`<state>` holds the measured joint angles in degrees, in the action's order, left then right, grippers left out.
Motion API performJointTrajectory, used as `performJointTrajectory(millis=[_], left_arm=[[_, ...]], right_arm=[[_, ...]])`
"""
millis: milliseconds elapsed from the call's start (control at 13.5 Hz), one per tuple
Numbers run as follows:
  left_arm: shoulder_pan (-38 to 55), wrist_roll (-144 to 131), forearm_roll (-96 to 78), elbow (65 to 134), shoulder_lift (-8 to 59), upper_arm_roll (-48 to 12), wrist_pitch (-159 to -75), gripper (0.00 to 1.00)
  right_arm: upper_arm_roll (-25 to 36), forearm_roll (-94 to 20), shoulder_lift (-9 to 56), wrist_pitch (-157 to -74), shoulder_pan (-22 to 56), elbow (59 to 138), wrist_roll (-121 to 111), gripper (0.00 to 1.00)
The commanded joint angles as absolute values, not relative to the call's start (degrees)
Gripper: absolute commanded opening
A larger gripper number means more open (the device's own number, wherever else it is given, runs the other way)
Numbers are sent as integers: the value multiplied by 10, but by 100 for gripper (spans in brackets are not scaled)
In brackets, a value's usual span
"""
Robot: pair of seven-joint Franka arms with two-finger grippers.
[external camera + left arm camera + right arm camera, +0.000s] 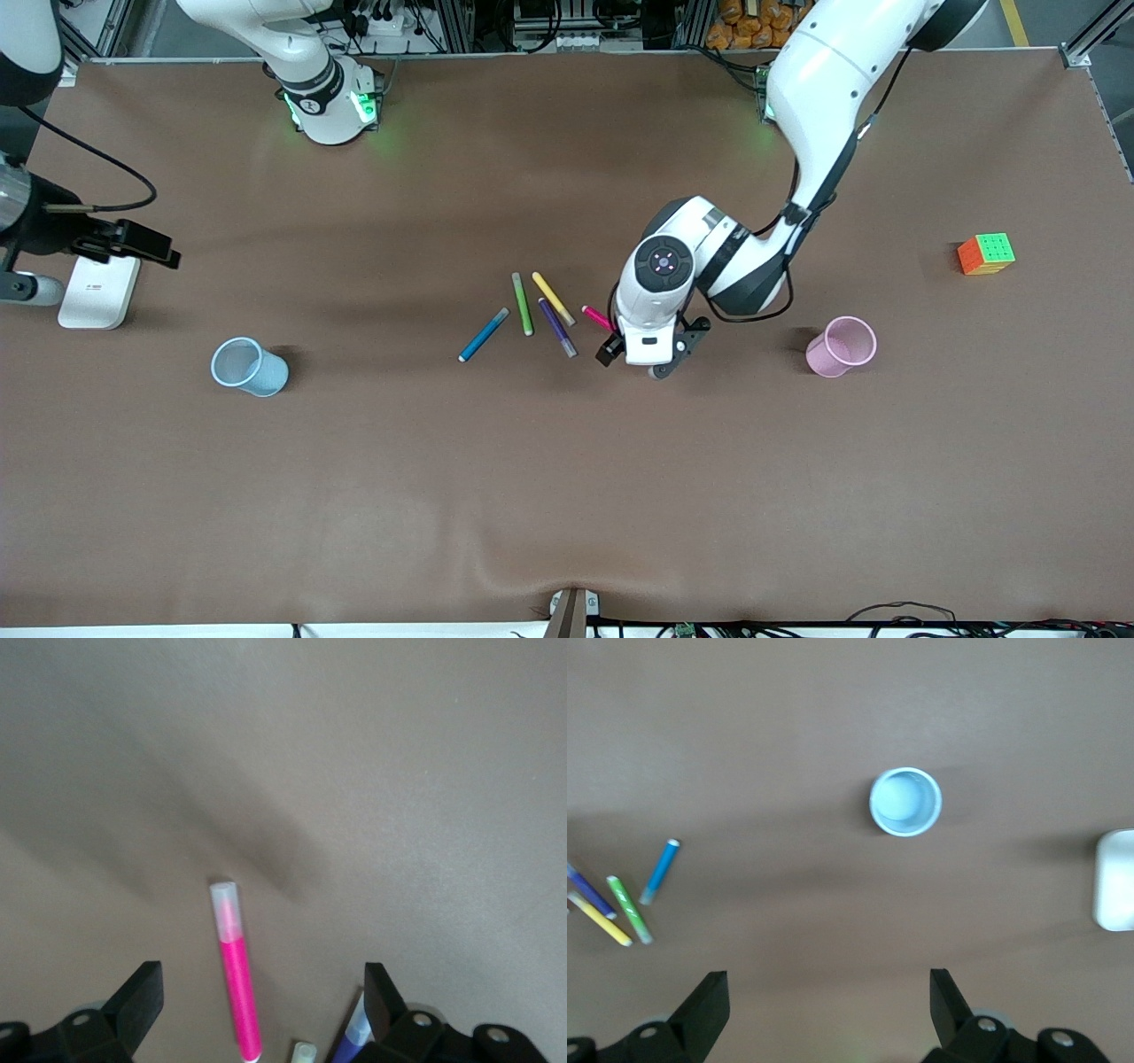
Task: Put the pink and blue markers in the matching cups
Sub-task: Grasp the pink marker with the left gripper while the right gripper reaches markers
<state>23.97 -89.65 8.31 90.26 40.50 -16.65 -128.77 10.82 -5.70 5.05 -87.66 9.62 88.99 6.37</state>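
The pink marker (pixel 597 316) lies on the table beside the other markers; part of it is hidden under my left gripper (pixel 649 347). In the left wrist view the pink marker (pixel 235 979) lies between the open fingers of my left gripper (pixel 261 983), untouched. The blue marker (pixel 484 334) lies toward the right arm's end of the group and also shows in the right wrist view (pixel 659 871). The light blue cup (pixel 248 366) and the pale pink cup (pixel 842 346) stand upright. My right gripper (pixel 830 988) is open and empty, high over the table near the blue cup (pixel 905 802).
Green (pixel 523 304), yellow (pixel 554 299) and purple (pixel 557 327) markers lie between the blue and pink ones. The purple marker (pixel 350 1041) lies close to one left finger. A colour cube (pixel 985 253) sits at the left arm's end, a white device (pixel 99 291) at the right arm's end.
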Motion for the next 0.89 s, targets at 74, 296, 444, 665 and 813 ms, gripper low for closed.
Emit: performJointTrajectory(millis=[74, 296, 444, 665, 813], left_arm=[[258, -931, 85, 871, 449, -165, -1319, 100], [265, -933, 84, 872, 467, -165, -1325, 100], [270, -946, 86, 874, 472, -165, -1325, 100], [272, -952, 85, 879, 472, -165, -1325, 100], [273, -968, 86, 879, 475, -164, -1325, 96]], right_arm=[[109, -77, 78, -886, 123, 875, 119, 100], [109, -78, 104, -900, 144, 875, 152, 100], [109, -78, 122, -909, 160, 875, 164, 100], [109, -84, 141, -930, 175, 877, 165, 100], [109, -111, 148, -932, 177, 877, 168, 100]])
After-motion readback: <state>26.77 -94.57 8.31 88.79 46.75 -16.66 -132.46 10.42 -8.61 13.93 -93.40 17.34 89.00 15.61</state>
